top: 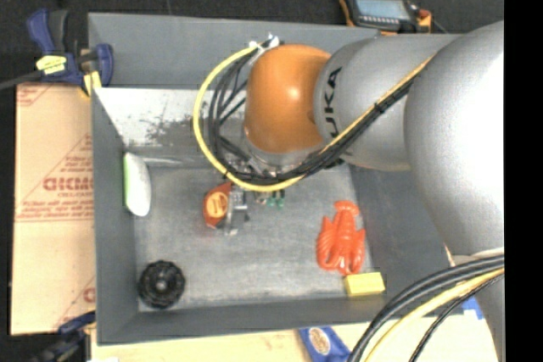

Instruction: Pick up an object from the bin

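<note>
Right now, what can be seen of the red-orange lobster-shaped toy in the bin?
The lobster-shaped toy is bright red-orange all over and looks like soft rubber or plastic, with stubby limbs sticking out along its sides. It lies flat on the bin floor in the right half, its long axis running roughly up and down the view. A small yellow block sits just off its lower end; whether the two touch cannot be told. Nothing else lies close to it.

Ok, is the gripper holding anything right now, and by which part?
Cannot tell. The gripper is down against a small round orange thing in the middle of the bin, but the wrist hides whether it grips it.
</note>
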Motion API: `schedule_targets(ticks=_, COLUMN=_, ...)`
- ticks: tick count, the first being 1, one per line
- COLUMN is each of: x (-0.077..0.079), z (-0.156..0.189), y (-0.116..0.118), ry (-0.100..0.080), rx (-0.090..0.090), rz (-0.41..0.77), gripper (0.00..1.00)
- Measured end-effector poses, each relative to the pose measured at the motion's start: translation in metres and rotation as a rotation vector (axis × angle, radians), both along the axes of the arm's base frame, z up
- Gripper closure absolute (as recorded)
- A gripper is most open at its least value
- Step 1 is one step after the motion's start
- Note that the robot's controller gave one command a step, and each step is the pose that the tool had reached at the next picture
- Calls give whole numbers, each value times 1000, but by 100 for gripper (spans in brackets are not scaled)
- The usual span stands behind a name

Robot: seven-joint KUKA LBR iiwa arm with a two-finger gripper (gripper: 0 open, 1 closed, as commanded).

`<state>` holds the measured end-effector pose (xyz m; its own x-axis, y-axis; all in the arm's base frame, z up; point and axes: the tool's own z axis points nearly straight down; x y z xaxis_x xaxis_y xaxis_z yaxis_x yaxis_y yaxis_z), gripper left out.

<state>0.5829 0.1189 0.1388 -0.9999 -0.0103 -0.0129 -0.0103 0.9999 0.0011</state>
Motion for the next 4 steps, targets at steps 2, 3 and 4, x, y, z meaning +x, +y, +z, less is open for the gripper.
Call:
schedule_targets(ticks=2, x=-13, z=34, y=12, ry=20, rx=-3, rz=10, gripper=100)
schedule_targets(ticks=3, x=-11, z=22, y=-8, ry=-2, rx=0, rz=70, gripper=100)
schedule_targets(ticks=4, x=-13, z=21, y=-19, ry=31, rx=-5, rz=76, gripper=100)
